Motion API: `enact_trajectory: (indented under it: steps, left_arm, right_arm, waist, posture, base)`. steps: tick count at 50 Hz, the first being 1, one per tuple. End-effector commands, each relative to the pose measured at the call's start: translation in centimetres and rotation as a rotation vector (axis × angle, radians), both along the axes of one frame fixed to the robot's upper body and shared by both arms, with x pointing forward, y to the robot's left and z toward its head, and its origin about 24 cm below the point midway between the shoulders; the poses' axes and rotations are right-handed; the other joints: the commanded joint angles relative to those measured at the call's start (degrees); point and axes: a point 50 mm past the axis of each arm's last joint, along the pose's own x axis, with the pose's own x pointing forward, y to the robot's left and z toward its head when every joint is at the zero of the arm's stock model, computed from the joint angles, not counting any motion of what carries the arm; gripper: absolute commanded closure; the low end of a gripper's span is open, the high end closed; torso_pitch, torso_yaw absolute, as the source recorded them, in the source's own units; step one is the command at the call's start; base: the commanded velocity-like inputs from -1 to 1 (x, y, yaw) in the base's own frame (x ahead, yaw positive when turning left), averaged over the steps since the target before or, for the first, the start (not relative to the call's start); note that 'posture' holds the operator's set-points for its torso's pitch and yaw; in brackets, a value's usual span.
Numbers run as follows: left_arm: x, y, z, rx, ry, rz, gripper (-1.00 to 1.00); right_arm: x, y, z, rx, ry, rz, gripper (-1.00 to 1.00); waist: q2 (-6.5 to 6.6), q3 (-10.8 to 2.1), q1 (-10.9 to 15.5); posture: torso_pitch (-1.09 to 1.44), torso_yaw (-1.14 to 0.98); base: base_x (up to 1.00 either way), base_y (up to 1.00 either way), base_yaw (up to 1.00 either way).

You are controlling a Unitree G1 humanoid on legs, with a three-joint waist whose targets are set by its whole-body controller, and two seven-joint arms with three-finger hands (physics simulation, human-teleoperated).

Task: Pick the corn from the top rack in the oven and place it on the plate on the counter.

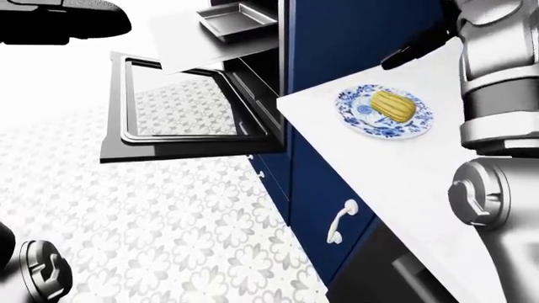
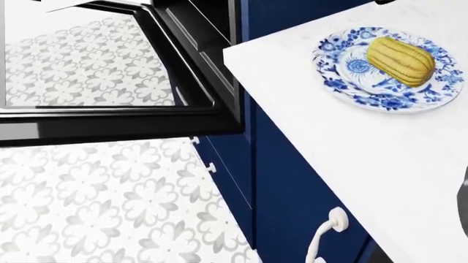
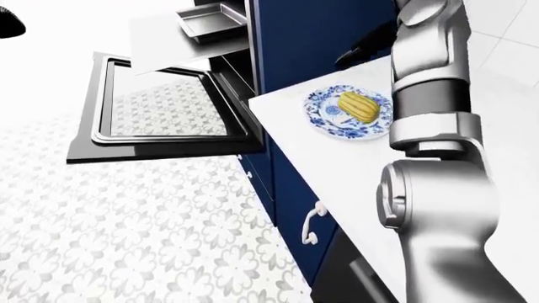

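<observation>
Corn [image 2: 400,58] lies on blue/white patterned plate [image 2: 344,82], tilted diagonally, resting a bit right of plate centre in head view; nothing gripping it. Plate sits on white counter [image 2: 351,159] near the counter's left edge, close to the far corner by the oven. Right hand [image 1: 412,52] shows only as a dark shape above and beyond the plate in left-eye view, clear of corn and plate, apart from both; fingers not resolvable, so cannot tell whether spread or closed. Right arm [image 3: 429,126], grey segmented, runs up the right side of right-eye view, forearm passing just right of the plate. Left hand: dark blob at top left of left-eye view [image 1: 59,19] is likely it, but finger state can't be read. Oven door [image 1: 181,123] hangs open to the left of counter, glass pane showing patterned floor [image 2: 110,203] through it. Pulled-out rack/shelf [image 1: 202,41] projects from oven cavity above the door, w/ a grey metal tray [image 1: 237,19] on it at the far end. Navy cabinet [image 2: 292,197] below the counter, white curved handle [image 1: 341,221] on its face, smaller white knobs [image 2: 202,156] further along toward oven. Tall navy panel [image 1: 354,38] rises beyond the counter.
</observation>
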Motion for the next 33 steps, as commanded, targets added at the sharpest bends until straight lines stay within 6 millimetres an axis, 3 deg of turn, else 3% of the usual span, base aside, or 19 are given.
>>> enact_trajectory:
  steps: [1, 7, 18, 23, 33]
  left_arm:
    - [-1.0, 0.4, 1.1, -0.002, -0.074, 0.021, -1.0]
    - [-1.1, 0.5, 1.0, -0.009, -0.074, 0.026, -1.0]
    - [-1.8, 0.4, 1.4, -0.008, -0.084, 0.022, -1.0]
    - [-1.7, 0.5, 1.3, -0.005, -0.084, 0.027, -1.0]
    - [-1.5, 0.6, 1.2, -0.002, -0.085, 0.025, -1.0]
  right_arm:
    - [-1.8, 0.7, 3.9, -0.007, -0.121, 0.025, -1.0]
    - [-6.4, 1.9, 7.6, 0.052, -0.235, 0.061, -1.0]
    - [-12.5, 3.6, 10.9, 0.095, -0.425, 0.111, -1.0]
    - [-14.1, 4.0, 11.5, 0.093, -0.463, 0.129, -1.0]
    - [-15.1, 5.4, 11.7, 0.082, -0.495, 0.172, -1.0]
  waist:
    - [-0.23, -1.79, 0.06]
    - [-0.53, -1.39, 0.21]
    - [-0.7, -0.87, 0.07]
    - [-0.41, -0.53, 0.05]
    - [0.0, -0.52, -0.2]
  posture:
    - [0.0, 0.0]
    - [0.0, 0.0]
    - [0.0, 0.0]
    - [0.0, 0.0]
    - [0.0, 0.0]
  base:
    - [0.0, 0.0, 0.0]
    - [0.0, 0.0, 0.0]
    - [0.0, 0.0, 0.0]
    - [0.0, 0.0, 0.0]
    - [0.0, 0.0, 0.0]
